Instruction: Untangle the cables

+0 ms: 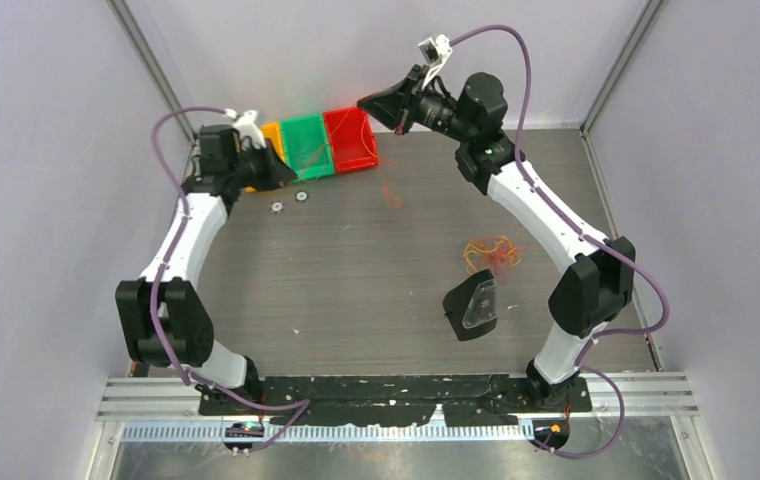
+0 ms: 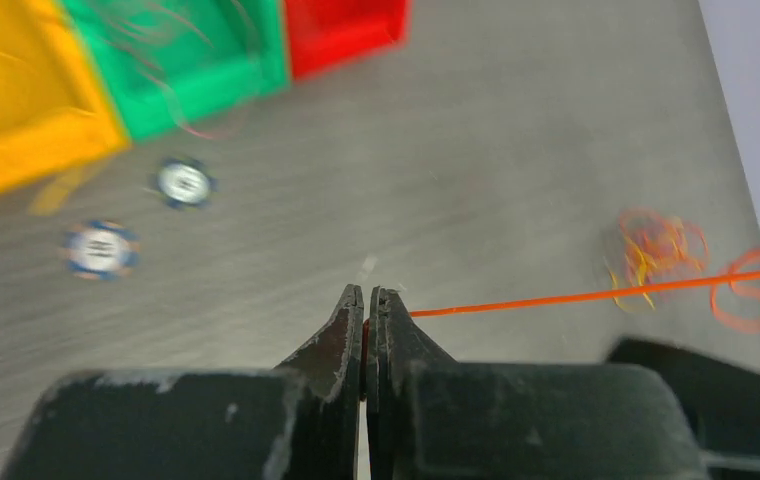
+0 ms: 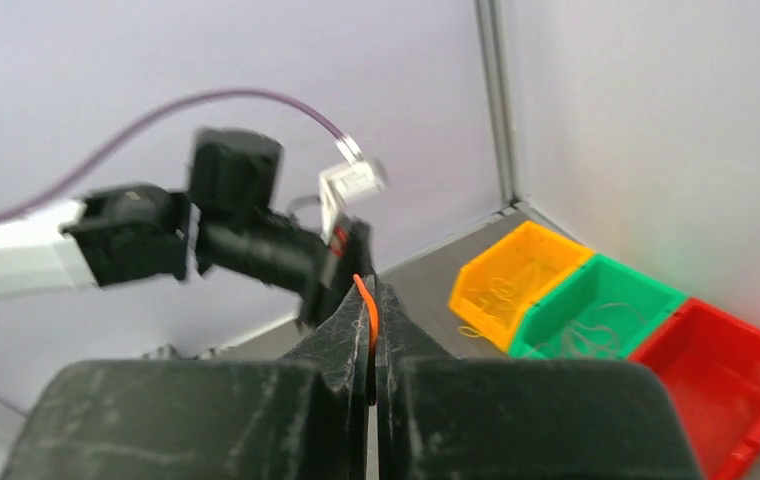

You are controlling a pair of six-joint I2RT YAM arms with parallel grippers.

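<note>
Top external view: both arms reach toward the upper middle of the frame, where an orange bin (image 1: 271,133), a green bin (image 1: 308,147) and a red bin (image 1: 351,138) stand in a touching row on the worktop (image 1: 356,280).
Left hand (image 2: 366,292): fingers pressed together, pinching an orange cable (image 2: 596,296) that runs straight out to the right edge of the left wrist view. From above, this hand sits just below the orange bin in the frame.
Right hand (image 3: 368,288): closed tight on an orange strand (image 3: 366,305) that arches up between the fingertips. From above, it hangs at the upper right corner of the red bin. Whether the strand belongs to the left hand's cable cannot be told.
Cables (image 1: 493,252): a tangled bunch of red, orange and yellow, lying on the worktop right of centre, well apart from both hands.
Black wedge (image 1: 473,305): has a clear face and lies near the bunch, lower in the frame.
Red strand (image 1: 391,192): hangs loose from the right hand, below the red bin in the frame.
Bin contents: thin strands lie in the orange and green bins.
Discs: a blue-rimmed disc (image 2: 184,182) and a second disc (image 2: 101,249) lie near each other, beside the orange bin.
</note>
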